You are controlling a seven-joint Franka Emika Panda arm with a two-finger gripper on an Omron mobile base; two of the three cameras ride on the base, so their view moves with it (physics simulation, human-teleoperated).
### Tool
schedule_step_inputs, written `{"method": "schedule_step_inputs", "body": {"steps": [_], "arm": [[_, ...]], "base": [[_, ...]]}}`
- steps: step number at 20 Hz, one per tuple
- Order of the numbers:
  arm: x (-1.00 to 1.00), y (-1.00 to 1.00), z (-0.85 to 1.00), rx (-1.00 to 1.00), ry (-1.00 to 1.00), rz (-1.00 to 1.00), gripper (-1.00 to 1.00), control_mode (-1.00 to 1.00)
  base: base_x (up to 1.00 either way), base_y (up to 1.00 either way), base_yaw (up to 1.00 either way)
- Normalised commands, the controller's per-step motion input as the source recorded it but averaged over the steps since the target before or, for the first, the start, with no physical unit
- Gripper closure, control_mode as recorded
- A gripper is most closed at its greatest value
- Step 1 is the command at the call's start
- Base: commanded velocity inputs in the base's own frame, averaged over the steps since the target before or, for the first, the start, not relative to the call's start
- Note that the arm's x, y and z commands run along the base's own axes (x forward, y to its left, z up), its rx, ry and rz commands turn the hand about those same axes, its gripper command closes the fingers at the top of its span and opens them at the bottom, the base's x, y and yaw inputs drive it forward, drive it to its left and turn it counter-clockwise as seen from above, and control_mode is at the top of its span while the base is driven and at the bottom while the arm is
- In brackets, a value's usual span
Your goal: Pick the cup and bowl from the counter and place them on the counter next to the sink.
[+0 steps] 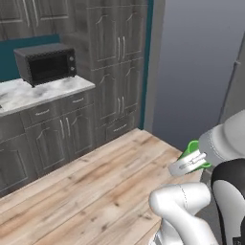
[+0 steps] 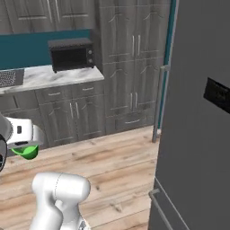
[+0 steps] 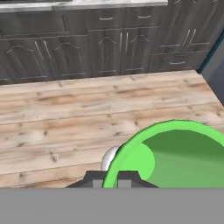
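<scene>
Pincer point(image 3: 110, 181) is clenched on the cup point(image 3: 175, 155), gripping its rim: in the hand view the green rim passes right between the two dark finger tips at the bottom, w/ the cup's open mouth and green inside spreading to the right. Cup is held up in the air over the wood floor point(image 3: 78, 118), not resting on anything.

Left base view: cup point(image 1: 191, 149) shows as a green sliver tucked behind the white hand, at the right side of the frame, above the floor point(image 1: 86, 191). Right base view: cup point(image 2: 26, 152) pokes out below the white hand at the far left edge, again clear of the floor point(image 2: 117, 166).

The bench point(image 1: 43, 91), white marble w/ grey veining, sits at the left of the left base view over dark grey cabinet fronts point(image 1: 52, 134); a black microwave point(image 1: 46, 63) stands on it. Cup is well apart from the bench. In the right base view the bench point(image 2: 58, 75) carries the same microwave point(image 2: 72, 54), w/ a teal wall point(image 2: 27, 49) behind. Tall dark grey cupboards point(image 2: 130, 63) stand right of the bench, and a big grey fridge point(image 2: 197, 126) takes up the right side.
</scene>
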Motion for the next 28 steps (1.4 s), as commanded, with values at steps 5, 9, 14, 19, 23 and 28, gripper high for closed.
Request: {"method": "schedule_step_inputs", "body": {"steps": [5,9,14,19,23,28], "arm": [[0.0,0.0,0.0,0.0,0.0,0.0,1.0,1.0],[0.0,0.0,0.0,0.0,0.0,0.0,1.0,1.0],[0.0,0.0,0.0,0.0,0.0,0.0,1.0,1.0],[0.0,0.0,0.0,0.0,0.0,0.0,1.0,1.0],[0.0,0.0,0.0,0.0,0.0,0.0,1.0,1.0],[0.0,0.0,0.0,0.0,0.0,0.0,1.0,1.0]], "base": [[1.0,0.73,0.21],[1.0,0.73,0.2],[1.0,0.66,0.22],[1.0,0.54,0.19],[1.0,0.53,0.17],[1.0,0.54,0.14]]}}
